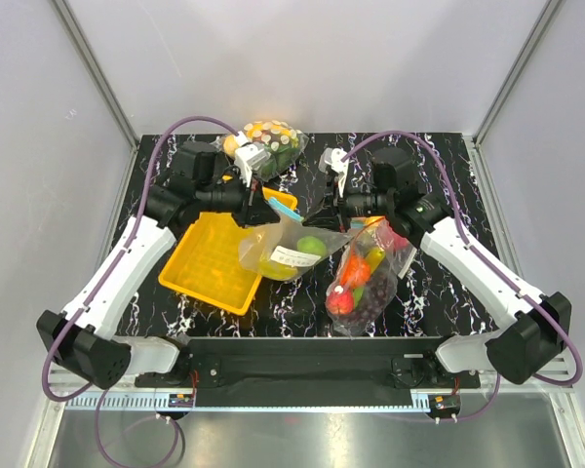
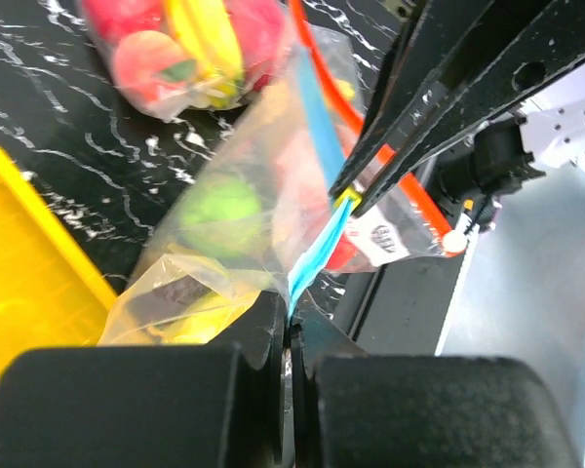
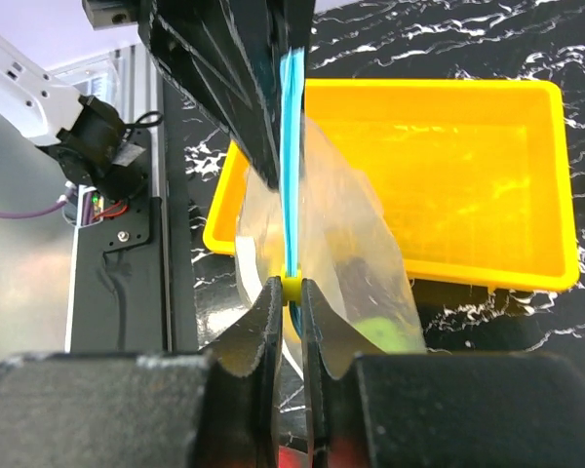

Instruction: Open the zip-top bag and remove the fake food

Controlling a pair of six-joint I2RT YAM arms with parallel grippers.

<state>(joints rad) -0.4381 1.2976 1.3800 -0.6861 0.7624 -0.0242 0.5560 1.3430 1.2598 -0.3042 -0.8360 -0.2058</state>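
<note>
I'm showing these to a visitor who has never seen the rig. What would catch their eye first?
First, the zip-top bag at mid-table, its blue strip held straight between the left gripper and the right gripper, both shut on it, with a bright green ball inside. Next, the yellow tray just left of it, and the larger bag of red and orange fruit lying to its right.

L arm (image 1: pixel 117 268) goes up from lower left, bends at upper left, wrist pts right. R arm (image 1: pixel 478 263) goes up from lower right, bends at upper right, wrist pts left. L gripper (image 1: pixel 269 203) & R gripper (image 1: pixel 324 209) face each other mid-frame, near but apart. Both jaws pinched tight on top edge of zip-top bag (image 1: pixel 288 249).
</note>
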